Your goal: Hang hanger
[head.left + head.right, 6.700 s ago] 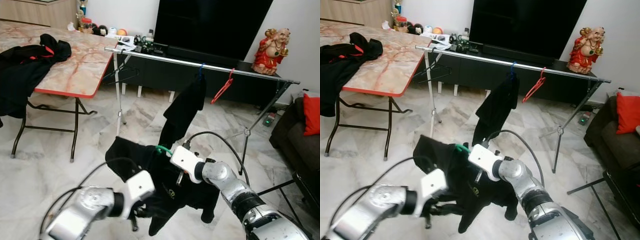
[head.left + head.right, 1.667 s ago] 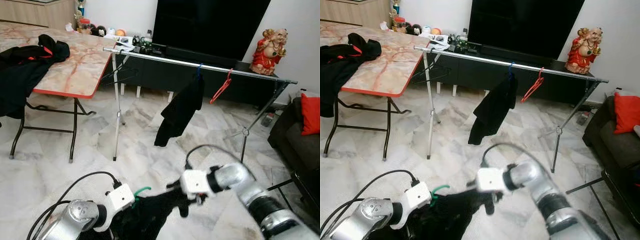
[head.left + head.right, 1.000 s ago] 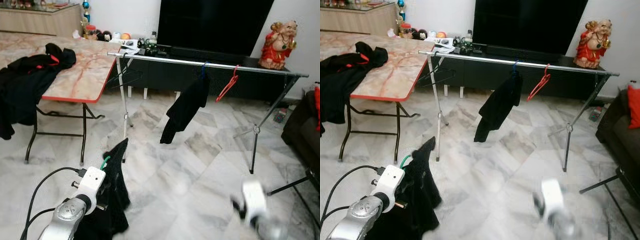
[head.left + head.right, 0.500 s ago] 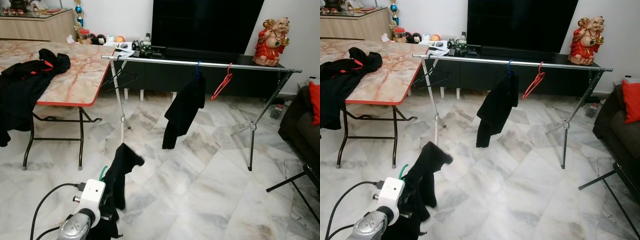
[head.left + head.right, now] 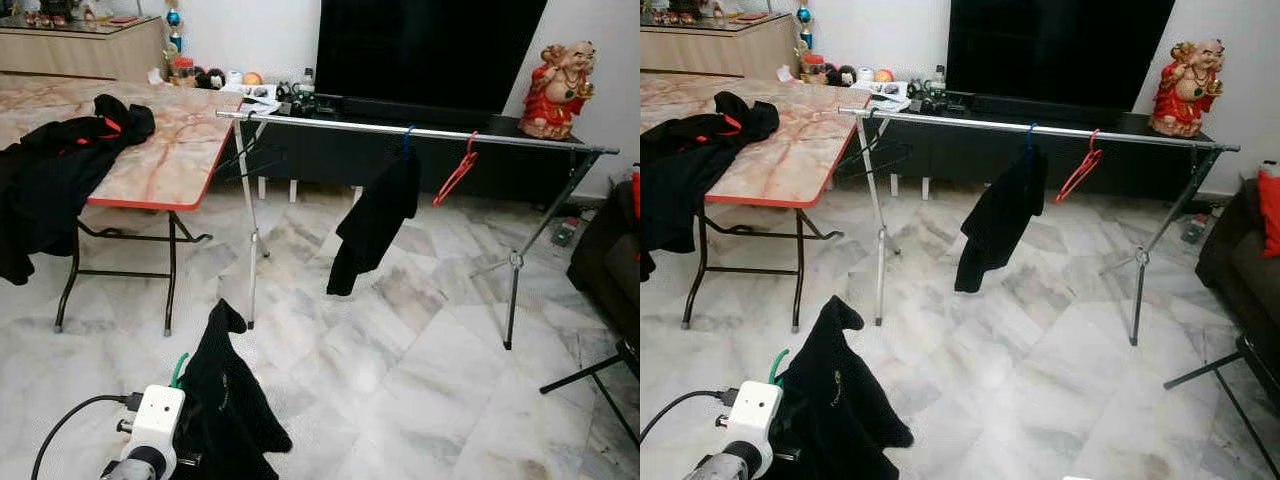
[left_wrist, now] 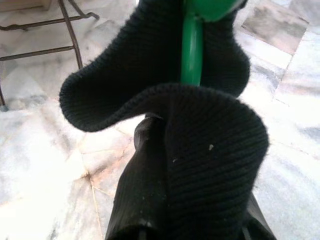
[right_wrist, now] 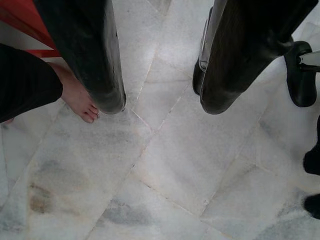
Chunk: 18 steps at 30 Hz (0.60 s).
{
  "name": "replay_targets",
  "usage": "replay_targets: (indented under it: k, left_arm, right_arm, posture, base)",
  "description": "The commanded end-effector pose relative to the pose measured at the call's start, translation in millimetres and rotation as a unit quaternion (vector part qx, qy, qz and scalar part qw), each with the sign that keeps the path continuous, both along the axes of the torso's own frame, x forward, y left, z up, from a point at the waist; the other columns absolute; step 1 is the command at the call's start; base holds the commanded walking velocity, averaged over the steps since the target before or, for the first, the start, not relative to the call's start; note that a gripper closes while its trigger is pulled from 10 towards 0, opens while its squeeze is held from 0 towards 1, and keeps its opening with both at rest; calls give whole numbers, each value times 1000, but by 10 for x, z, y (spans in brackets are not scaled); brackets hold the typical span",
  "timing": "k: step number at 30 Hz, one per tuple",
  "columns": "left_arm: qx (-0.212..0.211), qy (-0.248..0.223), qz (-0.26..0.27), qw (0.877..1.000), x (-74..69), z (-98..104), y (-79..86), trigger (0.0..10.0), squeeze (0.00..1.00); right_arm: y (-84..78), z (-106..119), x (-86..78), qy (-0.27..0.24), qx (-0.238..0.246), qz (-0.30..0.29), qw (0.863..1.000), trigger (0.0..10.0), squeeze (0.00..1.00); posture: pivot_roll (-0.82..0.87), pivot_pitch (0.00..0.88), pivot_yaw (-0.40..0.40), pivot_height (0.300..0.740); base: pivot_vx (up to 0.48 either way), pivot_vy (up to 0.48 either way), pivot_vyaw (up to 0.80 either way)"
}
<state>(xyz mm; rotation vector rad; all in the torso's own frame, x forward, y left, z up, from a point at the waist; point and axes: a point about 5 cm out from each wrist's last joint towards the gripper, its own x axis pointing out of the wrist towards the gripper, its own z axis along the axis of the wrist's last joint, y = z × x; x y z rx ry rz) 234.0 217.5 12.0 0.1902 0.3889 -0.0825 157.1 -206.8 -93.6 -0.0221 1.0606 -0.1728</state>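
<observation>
A green hanger point(image 6: 191, 47) carries a black garment point(image 5: 225, 405), held low at the bottom left over the marble floor. My left gripper point(image 5: 185, 458) is shut on the hanger, its fingers buried in the cloth behind the white wrist block point(image 5: 155, 425). The green hook point(image 5: 179, 368) sticks up beside the garment. Across the room runs the metal clothes rail point(image 5: 500, 140), well ahead of the garment. My right gripper point(image 7: 160, 105) points down at the floor, open with nothing between its fingers point(image 7: 95, 65).
On the rail hang a black garment on a blue hanger point(image 5: 372, 225), a red hanger point(image 5: 455, 172) and black hangers point(image 5: 245, 160). A table point(image 5: 170, 170) with black clothes point(image 5: 60, 170) stands left. A sofa point(image 5: 610, 260) is right. A person's bare foot point(image 7: 80, 100) is near my right gripper.
The right arm has dropped from the lower right of the head views. The garment in my left gripper has sunk and now hangs lower. The camera has shifted slightly.
</observation>
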Motion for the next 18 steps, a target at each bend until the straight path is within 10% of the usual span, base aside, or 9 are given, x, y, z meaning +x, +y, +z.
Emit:
replay_targets:
  k: [1, 11, 18]
  left_arm:
    - [3, -34, -21, 999, 113, 120, -101, 10000, 0]
    - [10, -35, -45, 998, 134, 133, -161, 10000, 0]
    - [17, -36, -60, 997, 153, 148, -186, 10000, 0]
  right_arm:
    - [-16, 2, -3, -1, -3, -7, 1000, 10000, 0]
    - [-17, -31, -99, -2, 1, -25, 1000, 10000, 0]
    - [-12, -36, -107, 2, 8, -28, 1000, 10000, 0]
  posture:
    - [164, 0, -91, 740]
    - [162, 0, -82, 740]
    - [166, 0, -87, 740]
  base:
    - [0, 480, 0]
    - [0, 465, 0]
    - [0, 0, -762]
